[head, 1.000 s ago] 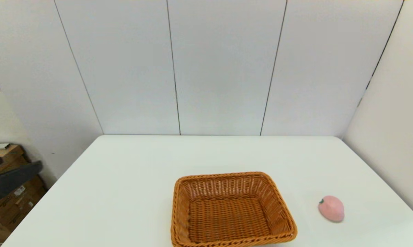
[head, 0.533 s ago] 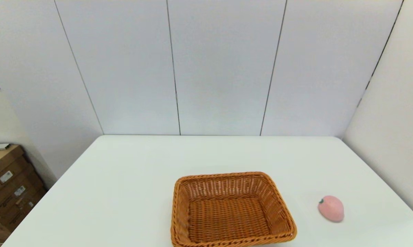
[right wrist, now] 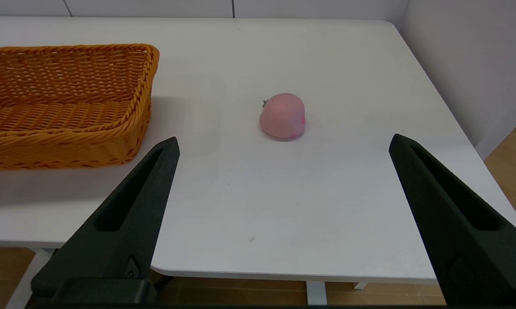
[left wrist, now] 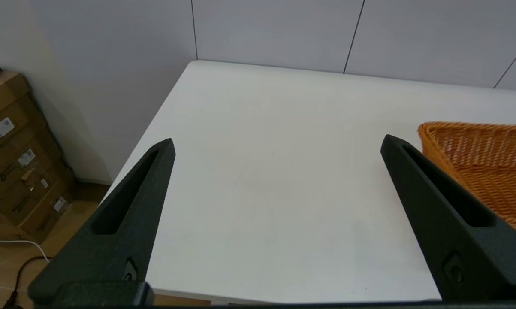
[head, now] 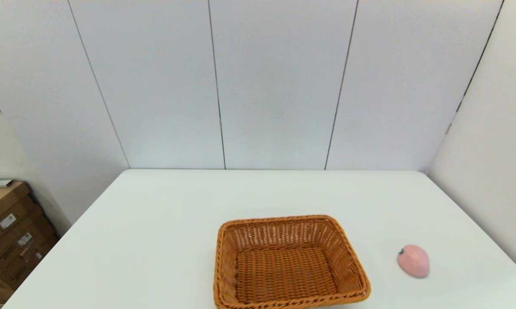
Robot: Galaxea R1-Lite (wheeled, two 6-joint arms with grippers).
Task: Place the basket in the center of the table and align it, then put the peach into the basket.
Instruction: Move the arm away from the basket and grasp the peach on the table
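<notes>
Head view, basket: you have it low on the counter, close to your near edge and roughly mid-width, sides a little skewed to the counter's edges.
Head view, basket contents: nothing inside; only bare weave shows on its floor.
Head view, peach: it lies on the counter to the basket's right, apart from it, green stem mark toward the basket.
Head view, arms: neither shows here.
Left wrist view, left end effector: fingers spread wide, holding nothing, hanging off the counter's near left part with the basket's corner just beyond one finger.
Left wrist view, basket handling: judge it light and fairly stiff; the braided rim is your best hold, pinched over a side wall. Expect it to slide easily on the smooth top.
Right wrist view, right end effector: fingers wide apart and empty, by the near edge, the peach lined up between them farther out.
Right wrist view, peach handling: likely light and smooth, rounded enough to roll or squirt out. Take it across its widest middle, gently.
Right wrist view, basket: empty here too.
</notes>
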